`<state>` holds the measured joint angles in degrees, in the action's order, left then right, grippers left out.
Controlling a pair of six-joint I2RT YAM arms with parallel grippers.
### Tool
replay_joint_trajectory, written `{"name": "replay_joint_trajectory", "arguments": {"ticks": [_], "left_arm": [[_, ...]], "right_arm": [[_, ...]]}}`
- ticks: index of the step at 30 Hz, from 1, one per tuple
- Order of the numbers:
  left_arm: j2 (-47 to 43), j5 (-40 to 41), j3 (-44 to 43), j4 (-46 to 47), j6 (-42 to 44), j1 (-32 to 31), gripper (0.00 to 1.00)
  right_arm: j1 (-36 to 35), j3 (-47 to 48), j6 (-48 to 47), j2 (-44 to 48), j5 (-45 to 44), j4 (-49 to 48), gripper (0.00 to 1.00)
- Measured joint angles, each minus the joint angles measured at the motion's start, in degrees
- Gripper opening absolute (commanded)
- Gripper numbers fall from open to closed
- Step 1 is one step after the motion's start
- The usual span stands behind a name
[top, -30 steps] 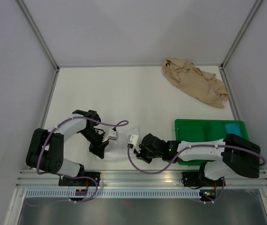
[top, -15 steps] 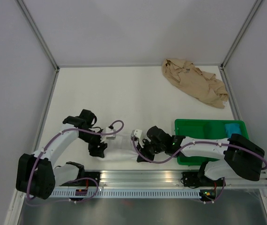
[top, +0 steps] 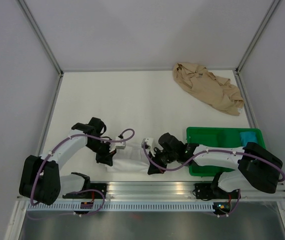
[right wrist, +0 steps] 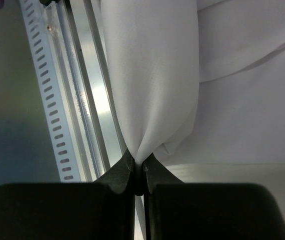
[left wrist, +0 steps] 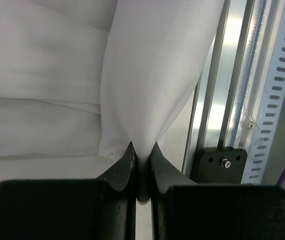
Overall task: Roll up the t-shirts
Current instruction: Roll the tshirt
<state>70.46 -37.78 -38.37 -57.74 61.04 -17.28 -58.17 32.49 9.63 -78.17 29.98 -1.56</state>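
The white t-shirt (top: 130, 161) is seen lying at the near edge of the table (top: 132, 100), between the two arms and right beside the metal rail (top: 147, 187). It is bunched into soft folds. One end of it is held by the left gripper (top: 105, 160), and the other end is held by the right gripper (top: 153, 169).

In the left wrist view, a fold of the white cloth (left wrist: 147, 75) is pinched tight by the left gripper (left wrist: 141, 152), with its fingers (left wrist: 125, 167) pressed almost together. In the right wrist view, another fold of the cloth (right wrist: 152, 75) is squeezed the same way by the right gripper (right wrist: 138, 162).

The tan t-shirt (top: 207, 92) is found crumpled in the far right corner, well apart from the white one. A green tray (top: 212, 131) is set near the right arm, with something blue (top: 247, 136) inside it.
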Motion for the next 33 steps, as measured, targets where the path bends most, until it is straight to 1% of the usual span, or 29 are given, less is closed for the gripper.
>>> {"name": "replay_joint_trajectory", "arguments": {"ticks": [4, 6, 7, 9, 10, 11, 14, 17, 19, 20, 22, 26, 29, 33], "left_arm": [[1.99, -0.94, -4.44, -5.51, 3.02, 0.0, 0.08], [4.5, -1.55, -7.41, -7.32, 4.0, -0.04, 0.09], [6.43, -1.66, -8.7, -7.58, 4.2, -0.07, 0.1], [10.27, -1.79, -10.47, -7.74, 4.22, -0.04, 0.1], [12.55, -1.73, -11.06, -7.39, 4.22, 0.07, 0.11], [14.75, -1.6, -11.41, -7.06, 4.2, 0.31, 0.11], [20.22, -1.53, -12.22, -6.45, 4.17, 1.2, 0.11], [23.3, -1.55, -12.92, -6.19, 4.15, 1.46, 0.12], [23.93, -1.55, -13.03, -6.21, 4.15, 1.46, 0.12], [24.02, -1.55, -13.03, -6.21, 4.17, 1.46, 0.12], [24.04, -1.55, -13.05, -6.23, 4.17, 1.46, 0.12], [24.28, -1.55, -13.25, -6.23, 4.15, 1.46, 0.13], [24.33, -1.55, -13.25, -6.25, 4.17, 1.46, 0.13], [24.33, -1.55, -13.25, -6.23, 4.17, 1.46, 0.13]], "right_arm": [[0.2, -0.48, 1.2, 0.09, 3.15, 0.39, 0.02], [0.39, -0.94, 1.33, 0.28, 4.52, 0.5, 0.1], [0.83, -1.05, 1.36, 0.24, 5.01, 0.59, 0.16], [2.78, -1.22, 1.6, -0.02, 5.86, 0.57, 0.22], [4.68, -1.25, 1.9, -0.61, 6.71, 0.39, 0.29], [7.21, -1.33, 2.54, -1.64, 7.23, 0.13, 0.4], [11.93, -1.84, 4.15, -4.17, 6.29, -0.07, 0.5], [12.55, -2.23, 4.68, -4.26, 4.98, 0.22, 0.55], [12.48, -2.54, 4.76, -3.02, 3.23, 0.31, 0.56], [12.46, -2.97, 4.74, -1.64, 2.49, 0.28, 0.6], [12.46, -4.04, 4.55, 1.73, 1.25, 0.24, 0.63], [11.58, -7.13, 3.93, 10.75, -1.07, -1.84, 0.67], [8.04, -8.74, 3.02, 15.5, -5.09, -4.26, 0.67], [3.23, -8.98, 1.18, 17.0, -10.16, -8.37, 0.72]]}}
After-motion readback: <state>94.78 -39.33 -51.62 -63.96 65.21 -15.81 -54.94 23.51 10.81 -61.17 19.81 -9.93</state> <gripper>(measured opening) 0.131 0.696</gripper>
